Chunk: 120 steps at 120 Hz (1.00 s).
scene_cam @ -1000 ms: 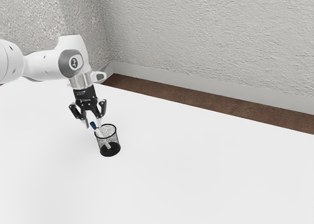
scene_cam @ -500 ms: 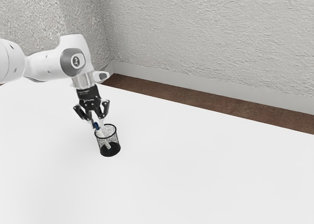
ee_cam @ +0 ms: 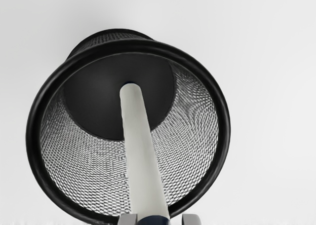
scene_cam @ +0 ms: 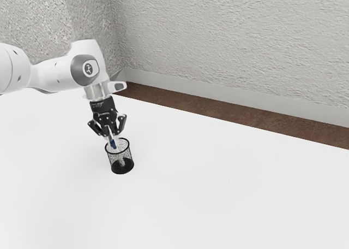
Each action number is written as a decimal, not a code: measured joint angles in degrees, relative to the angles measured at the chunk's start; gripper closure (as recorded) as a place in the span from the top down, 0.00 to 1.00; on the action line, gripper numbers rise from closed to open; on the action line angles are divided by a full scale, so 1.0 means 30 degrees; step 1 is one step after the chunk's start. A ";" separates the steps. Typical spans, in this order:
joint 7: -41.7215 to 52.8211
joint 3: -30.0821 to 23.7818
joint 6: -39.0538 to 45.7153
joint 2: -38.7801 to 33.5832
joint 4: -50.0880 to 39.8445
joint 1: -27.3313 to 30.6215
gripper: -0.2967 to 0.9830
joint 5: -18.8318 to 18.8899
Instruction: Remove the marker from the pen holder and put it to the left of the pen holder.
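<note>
White counter (scene_cam: 229, 189), plain and smooth; beyond it, brown floor (scene_cam: 234, 113), pale skirting (scene_cam: 218, 95) and a rough-plastered wall (scene_cam: 229, 36).

Item one: marker (ee_cam: 140, 151), one, pale-bodied, with a dark blue end (ee_cam: 153, 220). Location: inside the pen holder, standing at a tilt, lower end down by the base, blue end uppermost at the rim.

Item two: pen holder (ee_cam: 223, 121), one, black wire mesh, round, solid dark base, upright on the counter.

Item three: gripper (ee_cam: 159, 219), one, black, two-fingered. Condition: open, fingertips to either side of the blue end. One fingertip sits right against the marker or just beside it; a gap shows on the other side, so I count no grip.

Item four: arm (scene_cam: 52, 74), white, reaching in from the exterior view's left, hand angled down over the holder.

Step in hand, as I judge it: lining up for the grasp, extraction outstanding. Next I should centre the fingers and close them on the marker, then draw it up along its own lean until the lower end clears the rim, and only then carry it to the holder's left. Hazard noted: a sideways pull could drag or tip the holder.
</note>
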 joint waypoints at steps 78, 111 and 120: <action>0.0124 0.0061 -0.1074 -0.0706 0.0250 -0.0001 0.17 0.0112; 0.0324 0.1573 -0.3331 -0.2452 0.1238 0.0258 0.15 -0.0311; 0.0557 0.2233 -0.4026 -0.1733 0.2180 0.0793 0.15 -0.1337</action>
